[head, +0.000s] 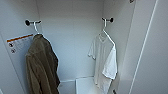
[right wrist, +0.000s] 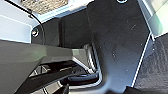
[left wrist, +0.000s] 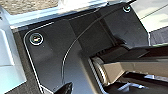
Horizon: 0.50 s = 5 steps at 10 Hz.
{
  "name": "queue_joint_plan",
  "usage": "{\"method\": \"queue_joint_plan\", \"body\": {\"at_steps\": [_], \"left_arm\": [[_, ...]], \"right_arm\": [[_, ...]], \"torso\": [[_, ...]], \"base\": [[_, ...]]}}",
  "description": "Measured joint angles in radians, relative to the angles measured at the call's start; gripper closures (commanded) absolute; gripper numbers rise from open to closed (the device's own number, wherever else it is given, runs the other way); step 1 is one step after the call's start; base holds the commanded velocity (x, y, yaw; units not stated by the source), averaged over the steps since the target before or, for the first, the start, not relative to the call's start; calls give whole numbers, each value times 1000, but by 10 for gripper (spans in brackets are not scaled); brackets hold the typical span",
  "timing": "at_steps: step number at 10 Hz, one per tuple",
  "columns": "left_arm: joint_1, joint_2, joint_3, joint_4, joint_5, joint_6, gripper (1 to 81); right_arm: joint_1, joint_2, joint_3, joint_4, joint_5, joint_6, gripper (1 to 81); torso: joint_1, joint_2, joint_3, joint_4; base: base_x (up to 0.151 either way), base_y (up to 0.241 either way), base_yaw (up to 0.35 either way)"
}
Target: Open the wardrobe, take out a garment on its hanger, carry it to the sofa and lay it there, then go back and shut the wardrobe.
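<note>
Wardrobe open; T-shirt on its hanger still hooked, not yet taken. State of either pincer: cannot tell.

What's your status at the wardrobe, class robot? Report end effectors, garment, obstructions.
End effectors: state cannot be told. Wardrobe open; white T-shirt on its hanger, on the right-hand hook. Olive-brown coat hangs apart, on the left-hand hook.

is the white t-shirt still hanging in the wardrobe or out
In: the T-shirt hangs on its hanger from a side hook inside the wardrobe.
</note>
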Motion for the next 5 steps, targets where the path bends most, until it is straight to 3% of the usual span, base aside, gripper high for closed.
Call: {"method": "queue_joint_plan", "body": {"at_steps": [1,2,5], "left_arm": [[-1,-13,30,0,-1,0,10],[-3,-37,67,0,-3,0,10],[-14,-120,210,0,0,0,10]], "right_arm": [[-2,0,0,0,1,0,10],[-3,0,0,0,0,0,10],[-5,0,0,0,2,0,10]], "torso": [[0,0,4,-26],[0,0,6,-38],[0,0,6,-38]], "base": [[0,0,0],[0,0,0],[0,0,0]]}}
